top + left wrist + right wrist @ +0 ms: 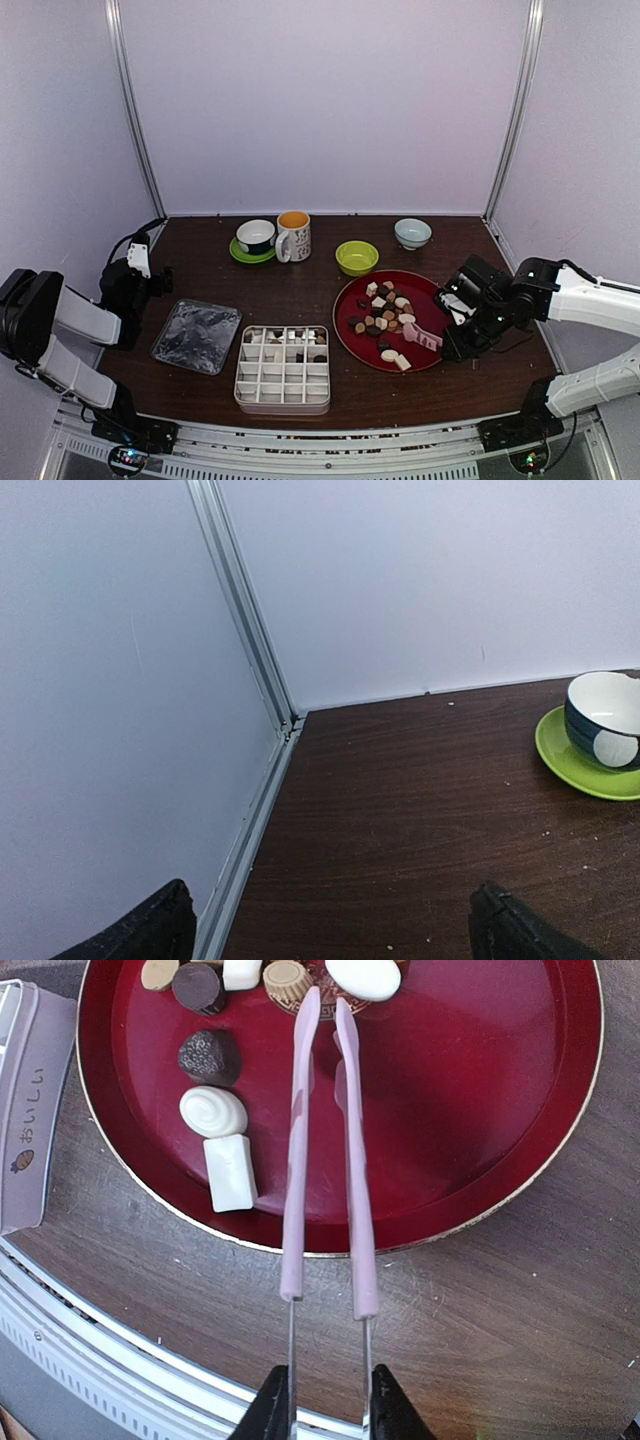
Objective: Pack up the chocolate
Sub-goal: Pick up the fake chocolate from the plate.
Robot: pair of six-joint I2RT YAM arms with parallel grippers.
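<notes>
Right fingers (272,1412) nearly closed, pinching pink tongs (296,1160) — tips beside the chocolate (213,1110) on the red plate (480,1090); one white oblong piece lies parallel. Left fingers (155,928) spread wide — empty.

Desk (520,1290): dark wood grain, mostly matt, with fine scratches.
Plate (480,1090): deep red, smooth and glossy, with a thin gold-coloured rim.
Tongs (297,1160): matt pink covering, probably soft plastic, over thin bare metal arms.
Chocolate (213,1111): mostly smooth with a slight sheen; one dark piece has a rough top.
Box (283,402): whitish plastic, matt.
Clear lid (196,336): transparent plastic, shiny.
Cup (605,720): glazed, glossy.
</notes>
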